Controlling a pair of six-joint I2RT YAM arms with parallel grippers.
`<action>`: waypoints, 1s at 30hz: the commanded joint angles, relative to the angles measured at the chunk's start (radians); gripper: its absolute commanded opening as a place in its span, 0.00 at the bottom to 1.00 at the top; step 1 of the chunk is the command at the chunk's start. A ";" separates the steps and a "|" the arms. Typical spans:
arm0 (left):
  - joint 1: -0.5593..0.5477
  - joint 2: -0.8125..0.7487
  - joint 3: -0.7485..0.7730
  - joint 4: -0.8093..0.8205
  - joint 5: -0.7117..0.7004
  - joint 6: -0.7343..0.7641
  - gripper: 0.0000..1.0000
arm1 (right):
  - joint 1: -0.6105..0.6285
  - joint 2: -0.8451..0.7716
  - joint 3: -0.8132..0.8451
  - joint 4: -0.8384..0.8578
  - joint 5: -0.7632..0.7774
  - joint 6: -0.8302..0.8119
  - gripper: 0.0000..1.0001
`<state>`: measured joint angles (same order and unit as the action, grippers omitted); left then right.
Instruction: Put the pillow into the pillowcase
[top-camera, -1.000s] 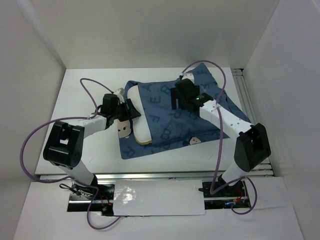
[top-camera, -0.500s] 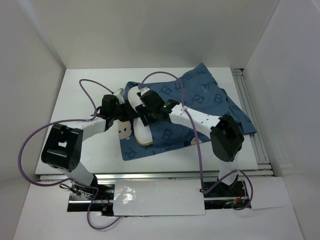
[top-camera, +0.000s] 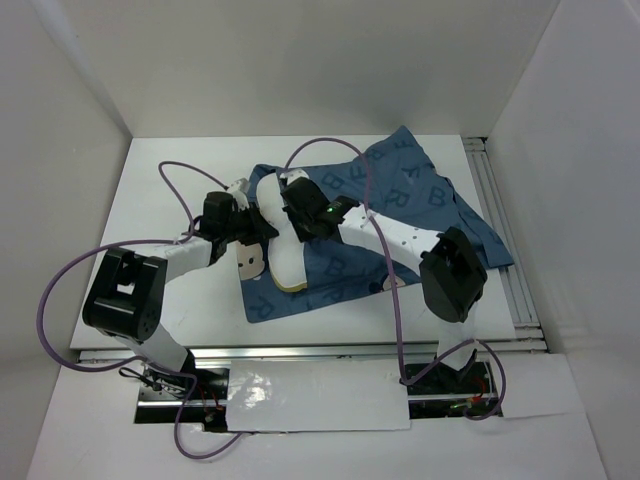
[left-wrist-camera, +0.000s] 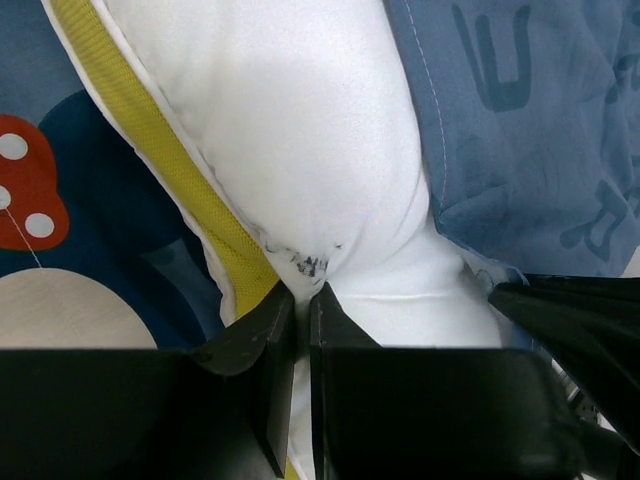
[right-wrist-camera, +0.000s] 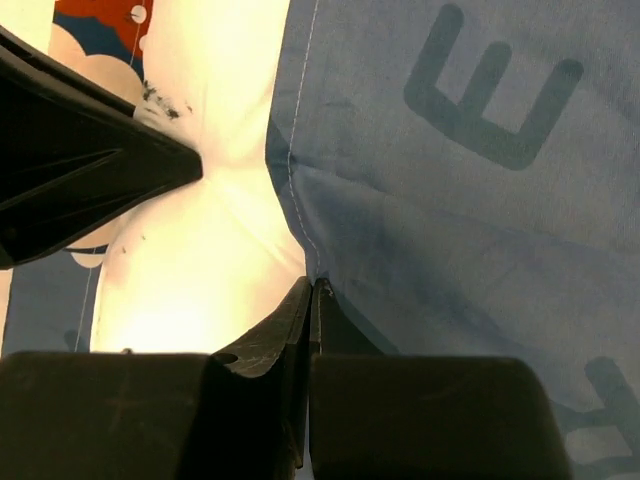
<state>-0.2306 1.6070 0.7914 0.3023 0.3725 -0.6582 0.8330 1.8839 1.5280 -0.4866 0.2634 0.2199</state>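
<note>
Top view: I see the dark blue letter-printed fabric pillowcase (top-camera: 420, 200) lying spread on the white table (top-camera: 340, 335), open end toward the left arm. The plump white pillow (top-camera: 285, 262) with yellow mesh trim sticks out of that opening, and the blue cloth laps over its right side. My left gripper (left-wrist-camera: 303, 300) is at the exposed end. Its fingers (left-wrist-camera: 262, 330) stand almost together, pinching a pucker of white pillow cloth right beside the trim (dark smudges on the fabric there). My right gripper (right-wrist-camera: 312, 290) sits just across the pillow, jaws fully closed right on the pillowcase's stitched hem where it overlaps the pillow. The two sets of tips are near each other but apart. A cartoon face (left-wrist-camera: 60, 305) with a red dotted bow shows on the case beside the trim.
</note>
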 joint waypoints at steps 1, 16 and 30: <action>-0.009 0.005 -0.014 0.061 0.058 0.014 0.13 | -0.005 -0.046 0.035 0.011 0.019 -0.005 0.00; -0.061 0.082 0.008 0.827 0.388 -0.359 0.00 | 0.084 -0.181 0.170 0.036 -0.461 -0.030 0.00; -0.191 0.108 -0.054 0.585 0.055 -0.215 0.00 | 0.031 -0.213 0.086 0.048 -0.415 0.016 0.00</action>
<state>-0.3748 1.7184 0.7464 0.9691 0.5373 -0.9577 0.8478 1.7180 1.6188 -0.5808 -0.0315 0.1795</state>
